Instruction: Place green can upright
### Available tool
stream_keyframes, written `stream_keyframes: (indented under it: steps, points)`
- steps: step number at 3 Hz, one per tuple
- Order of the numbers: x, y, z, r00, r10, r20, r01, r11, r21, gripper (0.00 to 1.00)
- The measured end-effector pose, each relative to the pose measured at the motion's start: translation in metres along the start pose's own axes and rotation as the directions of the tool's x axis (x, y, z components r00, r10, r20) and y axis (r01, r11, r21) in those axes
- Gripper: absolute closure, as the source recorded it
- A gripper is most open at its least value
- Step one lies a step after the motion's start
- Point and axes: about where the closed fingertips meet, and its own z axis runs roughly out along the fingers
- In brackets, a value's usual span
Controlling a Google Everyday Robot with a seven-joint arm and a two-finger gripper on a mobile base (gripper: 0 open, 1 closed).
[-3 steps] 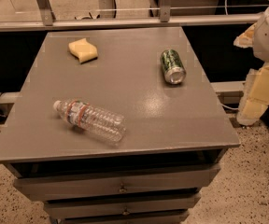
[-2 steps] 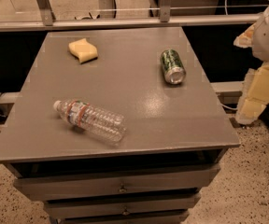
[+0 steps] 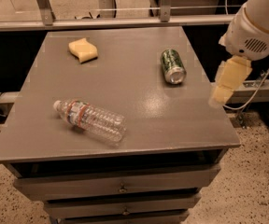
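Right of centre on the grey table [image 3: 130, 85], the green can [image 3: 173, 66] lies on its side, silver top toward the lower frame. At the right edge, off the tabletop and apart from the can, hangs the gripper [image 3: 226, 82]; it is open. A clear water bottle [image 3: 91, 119] lies lower left, a yellow sponge [image 3: 83, 50] upper left.

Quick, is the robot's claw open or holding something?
Gripper: past the table's right edge, away from the green can; open, holding nothing.
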Motion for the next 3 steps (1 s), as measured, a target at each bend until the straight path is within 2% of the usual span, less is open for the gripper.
stream_keyframes:
  steps: [1, 2, 3]
  points:
    - [-0.016, -0.040, 0.038, 0.993, 0.120, 0.012, -0.120, 0.9924, -0.027, 0.00]
    - [-0.044, -0.091, 0.074, 0.953, 0.298, 0.055, -0.296, 0.9542, -0.043, 0.00]
    - [-0.060, -0.117, 0.088, 0.916, 0.393, 0.079, -0.390, 0.9196, -0.045, 0.00]
